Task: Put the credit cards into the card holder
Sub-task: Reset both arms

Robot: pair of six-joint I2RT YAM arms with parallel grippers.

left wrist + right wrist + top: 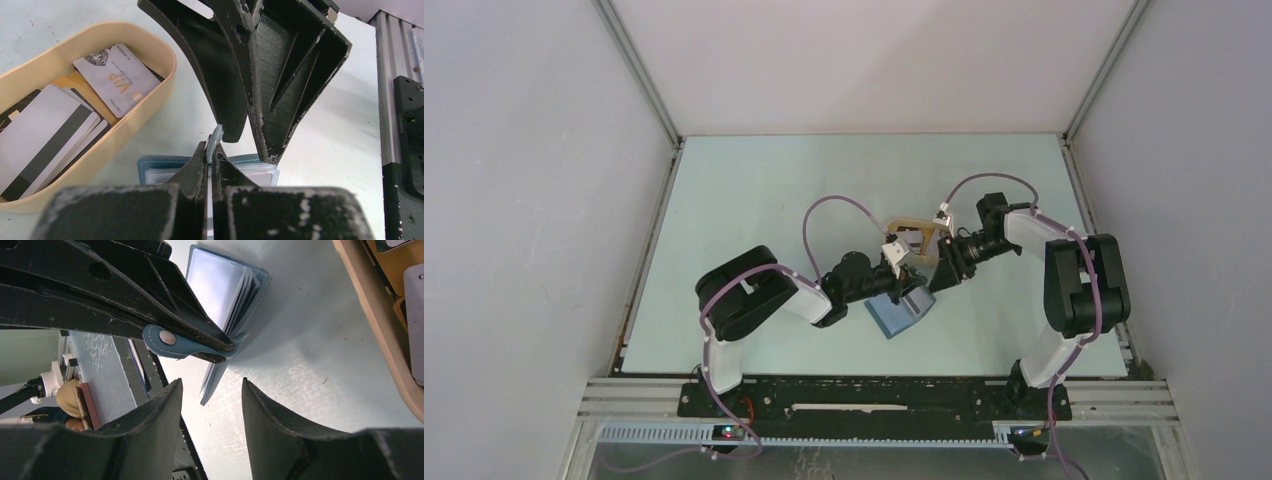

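The teal-blue card holder (pixel 902 312) lies open on the table, its light pockets up (pixel 155 167). My left gripper (pixel 906 268) is right above it, shut on the holder's thin blue snap tab (pixel 216 137) held edge-on between the tips (pixel 214 150). In the right wrist view the holder's pockets (pixel 220 285) fan open and its snap tab (pixel 167 337) lies against the left fingers (pixel 125 295). My right gripper (pixel 939 272) is open and empty (pixel 212 390), its fingers (pixel 270 75) close beside the left tips. More cards (pixel 117 80) lie in the tray.
A beige oval tray (pixel 909 222) with several whitish and dark cards sits just beyond the card holder (pixel 167 75), and its rim shows in the right wrist view (pixel 380 315). The metal rail (pixel 395 60) runs along the table's near edge. Grey walls enclose the table.
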